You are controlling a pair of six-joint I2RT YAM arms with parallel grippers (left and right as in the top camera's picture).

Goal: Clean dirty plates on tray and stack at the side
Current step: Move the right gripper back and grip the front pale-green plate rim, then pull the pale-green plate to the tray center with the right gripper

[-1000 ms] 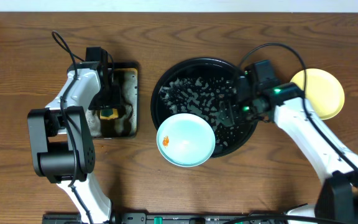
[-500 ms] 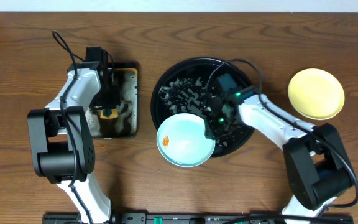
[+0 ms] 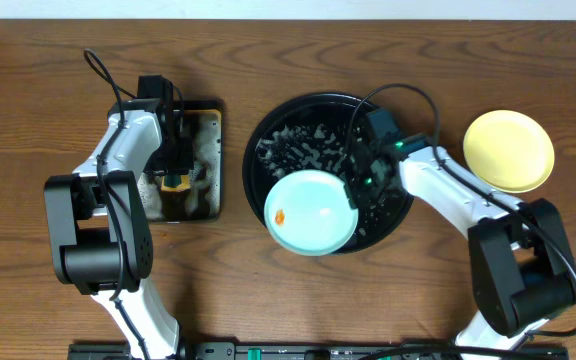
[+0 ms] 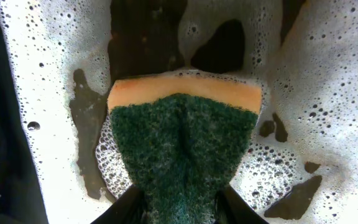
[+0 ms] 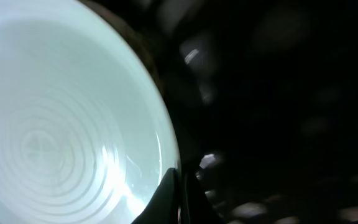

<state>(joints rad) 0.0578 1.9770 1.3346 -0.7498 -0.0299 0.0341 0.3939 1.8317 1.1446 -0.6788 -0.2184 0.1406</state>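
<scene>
Pinching the rim of the pale blue-green plate (image 3: 311,212), my right pincer (image 3: 360,184) is closed on it over the black tray (image 3: 251,150), orange smear (image 3: 280,215) showing. My left pincer (image 4: 180,206) clamps the sponge (image 4: 185,137) in suds (image 4: 328,93). Farther right, the yellow plate (image 3: 509,150) rests on the counter (image 3: 48,80).

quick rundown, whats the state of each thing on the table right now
blue-green plate: dirty, orange smear, overhanging the round tray's near edge
yellow plate: looks clean, on the table, off the tray
round tray: wet-looking, one plate on it
sponge: soapy, gripped
rectangular tray: full of foam
left gripper: shut on the sponge
right gripper: shut on the blue-green plate's rim
</scene>
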